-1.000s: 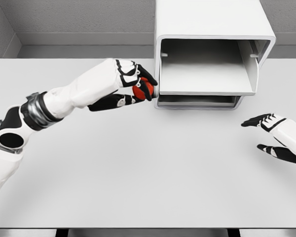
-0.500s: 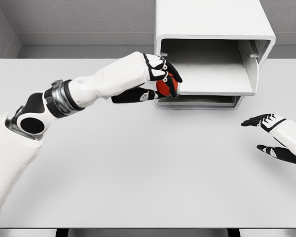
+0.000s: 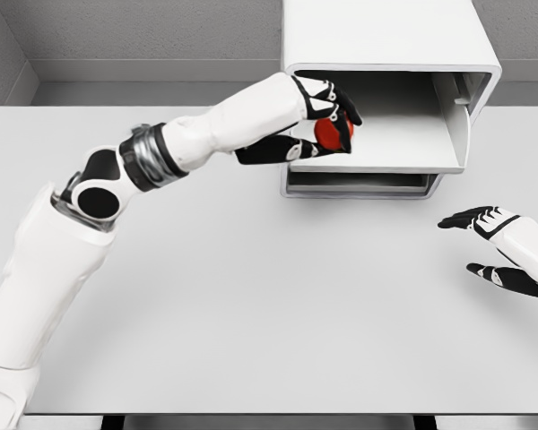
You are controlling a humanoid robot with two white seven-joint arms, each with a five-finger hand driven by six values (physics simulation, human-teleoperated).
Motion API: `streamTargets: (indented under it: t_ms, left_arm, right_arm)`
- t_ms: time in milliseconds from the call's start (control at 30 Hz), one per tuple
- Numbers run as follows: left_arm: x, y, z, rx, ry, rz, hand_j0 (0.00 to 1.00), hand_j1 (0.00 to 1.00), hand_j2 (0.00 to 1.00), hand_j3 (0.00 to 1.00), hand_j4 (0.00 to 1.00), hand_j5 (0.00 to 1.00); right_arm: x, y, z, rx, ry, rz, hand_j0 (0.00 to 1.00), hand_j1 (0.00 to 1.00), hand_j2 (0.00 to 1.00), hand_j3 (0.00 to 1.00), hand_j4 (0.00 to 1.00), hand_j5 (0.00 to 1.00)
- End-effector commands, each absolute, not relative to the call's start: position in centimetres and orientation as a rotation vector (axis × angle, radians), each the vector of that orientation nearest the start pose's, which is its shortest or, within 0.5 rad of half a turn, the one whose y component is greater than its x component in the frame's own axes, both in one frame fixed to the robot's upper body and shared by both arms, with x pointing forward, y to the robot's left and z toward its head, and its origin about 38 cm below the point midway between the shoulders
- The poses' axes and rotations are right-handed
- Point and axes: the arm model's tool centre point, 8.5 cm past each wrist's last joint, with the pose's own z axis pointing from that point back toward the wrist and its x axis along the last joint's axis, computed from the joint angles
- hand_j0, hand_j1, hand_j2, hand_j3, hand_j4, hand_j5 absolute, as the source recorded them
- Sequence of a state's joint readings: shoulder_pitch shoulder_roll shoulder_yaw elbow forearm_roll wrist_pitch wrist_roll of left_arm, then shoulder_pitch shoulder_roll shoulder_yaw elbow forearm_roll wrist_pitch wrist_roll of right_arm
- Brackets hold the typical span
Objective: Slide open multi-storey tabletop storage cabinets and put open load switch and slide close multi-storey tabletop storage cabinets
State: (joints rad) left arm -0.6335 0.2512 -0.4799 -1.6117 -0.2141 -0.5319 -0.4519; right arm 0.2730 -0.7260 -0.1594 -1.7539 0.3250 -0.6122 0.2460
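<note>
Over the open drawer (image 3: 386, 134), the left hand (image 3: 318, 125) is gripping the red switch (image 3: 332, 134), placing and closing remaining.

Left hand (image 3: 318, 121) grips the red load switch (image 3: 331, 134), holding it over the pulled-out upper drawer (image 3: 386, 143) of the white cabinet (image 3: 386, 40) at twelve o'clock on the table (image 3: 251, 305). Right hand (image 3: 498, 246) hangs at three o'clock, fingers loose, holding nothing.
</note>
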Motion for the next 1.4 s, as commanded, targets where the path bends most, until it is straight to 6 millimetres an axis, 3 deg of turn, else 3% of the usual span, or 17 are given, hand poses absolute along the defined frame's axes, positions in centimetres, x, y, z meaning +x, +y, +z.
streamTargets:
  t_ms: [0, 500, 1367]
  left_arm:
    - [41.6, 8.9, 28.6, 0.131, 2.89, 1.995, 0.41, 0.41, 0.41, 0.41, 0.41, 0.41]
    - [43.7, 4.8, 27.9, 0.121, 2.881, 2.049, 0.42, 0.42, 0.42, 0.42, 0.42, 0.42]
    - [44.5, 1.8, 26.9, -0.025, 2.817, 2.144, 0.4, 0.4, 0.4, 0.4, 0.4, 0.4]
  right_arm:
    - [28.5, -38.6, 16.6, -0.479, -1.686, 1.429, 0.8, 0.8, 0.8, 0.8, 0.8, 0.8]
    - [28.6, -38.6, 16.7, -0.479, -1.688, 1.432, 0.8, 0.8, 0.8, 0.8, 0.8, 0.8]
    - [28.6, -38.4, 16.8, -0.478, -1.695, 1.434, 0.8, 0.8, 0.8, 0.8, 0.8, 0.8]
